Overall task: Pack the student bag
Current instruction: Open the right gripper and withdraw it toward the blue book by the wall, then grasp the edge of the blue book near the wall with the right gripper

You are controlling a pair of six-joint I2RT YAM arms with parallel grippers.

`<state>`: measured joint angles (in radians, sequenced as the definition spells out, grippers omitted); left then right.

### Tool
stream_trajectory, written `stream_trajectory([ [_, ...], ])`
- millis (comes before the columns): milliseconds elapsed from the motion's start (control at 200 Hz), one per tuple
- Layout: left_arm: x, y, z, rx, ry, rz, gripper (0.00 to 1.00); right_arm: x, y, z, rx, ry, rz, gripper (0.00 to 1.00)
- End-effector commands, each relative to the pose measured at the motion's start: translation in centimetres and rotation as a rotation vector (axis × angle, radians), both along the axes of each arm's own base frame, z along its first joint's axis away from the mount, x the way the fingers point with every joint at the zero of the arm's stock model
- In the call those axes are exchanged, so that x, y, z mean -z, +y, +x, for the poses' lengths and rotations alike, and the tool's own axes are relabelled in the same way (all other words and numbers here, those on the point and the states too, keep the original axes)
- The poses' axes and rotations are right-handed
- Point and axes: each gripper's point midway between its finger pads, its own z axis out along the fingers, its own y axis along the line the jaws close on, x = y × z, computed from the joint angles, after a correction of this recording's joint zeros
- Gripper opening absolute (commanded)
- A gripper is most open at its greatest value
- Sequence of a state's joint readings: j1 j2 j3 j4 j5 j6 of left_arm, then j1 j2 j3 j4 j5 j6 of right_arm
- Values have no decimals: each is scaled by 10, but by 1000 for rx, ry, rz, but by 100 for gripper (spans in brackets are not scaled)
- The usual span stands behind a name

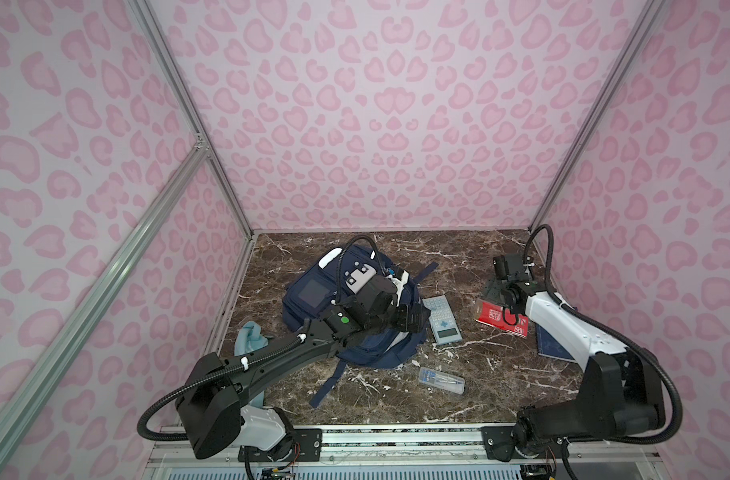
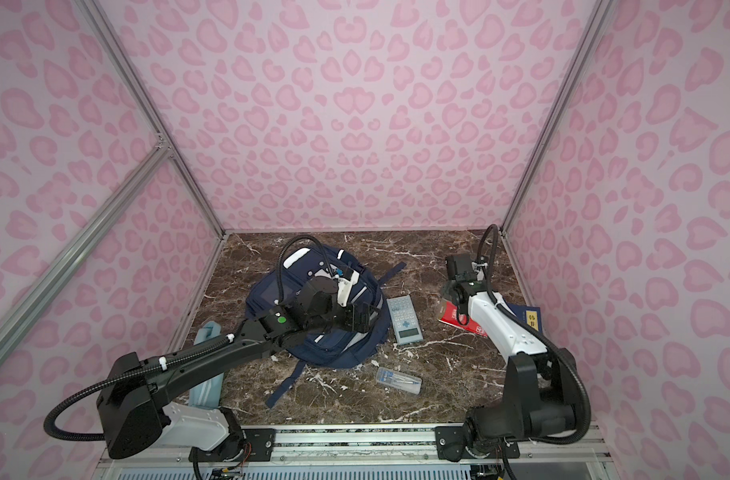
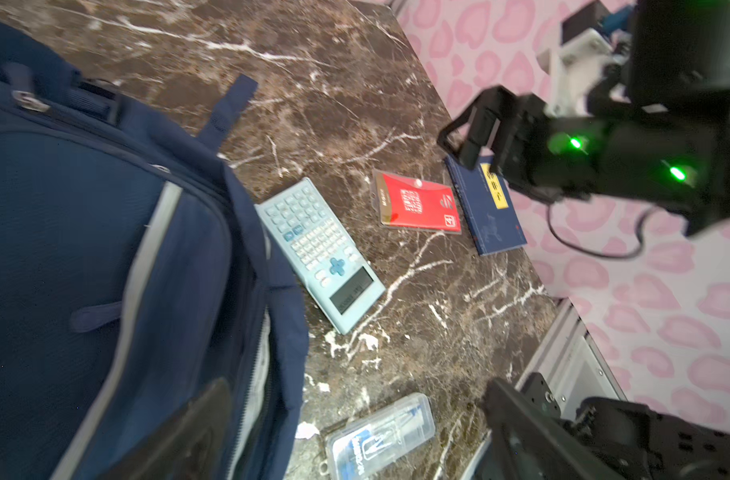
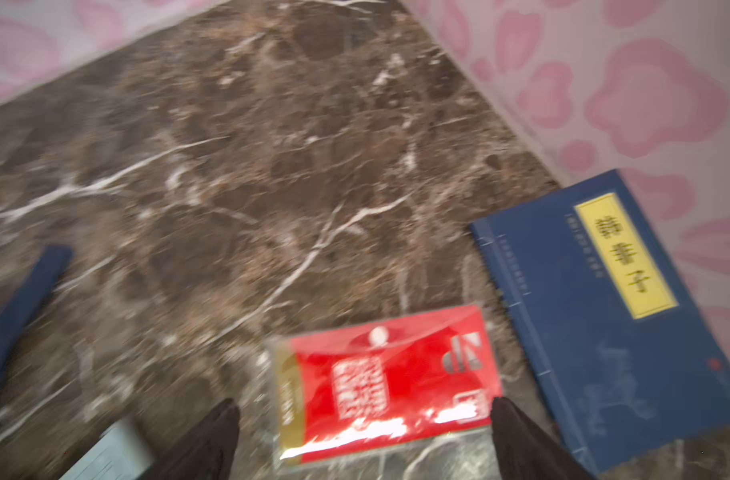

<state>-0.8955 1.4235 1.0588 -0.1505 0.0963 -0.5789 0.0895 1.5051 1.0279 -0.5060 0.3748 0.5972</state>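
On the brown table (image 1: 459,249), left of the middle, the bag (image 1: 305,316) lies front side up with its straps spread out. Over its right side hangs the left gripper (image 1: 409,318). Its fingers (image 3: 197,432) are wide apart with nothing in them. Just beside the bag lies a calculator (image 1: 441,320), and nearer the front lies a clear case (image 1: 441,379). Over on the right, the right gripper (image 1: 491,293) hangs above a red pack (image 1: 493,316). Its fingers (image 4: 213,436) are apart too and hold nothing. A blue book (image 4: 604,332) lies next to the red pack, by the wall. A light blue cloth (image 1: 251,336) sits at the left edge.
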Motion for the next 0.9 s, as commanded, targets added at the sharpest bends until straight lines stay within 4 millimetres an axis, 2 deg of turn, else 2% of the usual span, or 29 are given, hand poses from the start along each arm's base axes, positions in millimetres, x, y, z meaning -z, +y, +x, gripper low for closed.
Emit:
stream_trajectory([
  [0,-7,-17,-1,28,-16,-67,98,22,-47,7,110,66,-80,93],
  [70,-2,-25,-6,55,1,-72,98,36,-63,17,143,105,-51,92],
  [185,10,-32,-11,83,20,-52,98,42,-81,31,153,159,-103,91],
  [270,17,-34,-13,93,38,-42,98,51,-96,28,189,205,-102,91],
  [405,22,-37,-14,102,49,-42,98,72,-118,17,275,145,77,87],
  [590,28,-43,-14,117,69,-30,98,77,-139,13,308,180,56,85],
  [715,30,-45,-16,126,76,-29,98,90,-159,4,371,191,102,84],
  [815,32,-45,-16,127,77,-26,99,99,-167,0,395,215,131,83],
  [895,34,-45,-16,129,80,-22,98,106,-166,-3,396,228,152,83],
])
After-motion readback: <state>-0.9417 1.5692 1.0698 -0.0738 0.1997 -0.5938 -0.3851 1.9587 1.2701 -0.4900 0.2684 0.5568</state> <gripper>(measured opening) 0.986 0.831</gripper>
